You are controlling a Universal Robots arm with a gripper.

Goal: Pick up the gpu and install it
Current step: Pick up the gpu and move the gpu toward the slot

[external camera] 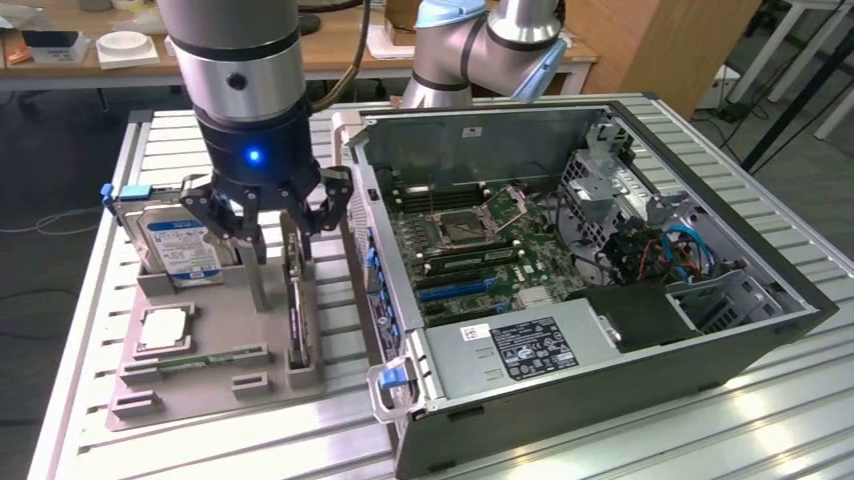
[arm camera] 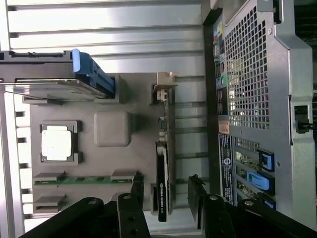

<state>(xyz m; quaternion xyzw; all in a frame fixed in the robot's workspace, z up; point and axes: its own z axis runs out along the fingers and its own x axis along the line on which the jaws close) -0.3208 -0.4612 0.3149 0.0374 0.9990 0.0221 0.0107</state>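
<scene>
Gpu [external camera: 296, 310] stood on edge in the grey holder [external camera: 200, 395] beside the computer case [external camera: 747, 350], under the arm [external camera: 240, 60], which pointed straight down with fingers [external camera: 248, 228] spread. From the wrist, the gpu [arm camera: 162, 168] lay between the spread fingers [arm camera: 198, 196], touching neither, alongside the computer case [arm camera: 247, 74].

From where I stand, the arm [external camera: 247, 60] runs out past the top edge of the exterior view, so its upper links are lost. The gripper [external camera: 278, 250] covers the far end of the gpu [external camera: 296, 320] and a corner of the hard drive [external camera: 178, 245], whose label print is too small to read. So is the sticker on the power supply [external camera: 534, 347]. The computer case [external camera: 627, 390] is clipped at the bottom edge. In the wrist view the gripper's linkage is cut off by the frame edge, the hard drive and the case both run out of frame, and the lettering on the gpu is too fine to read.
</scene>
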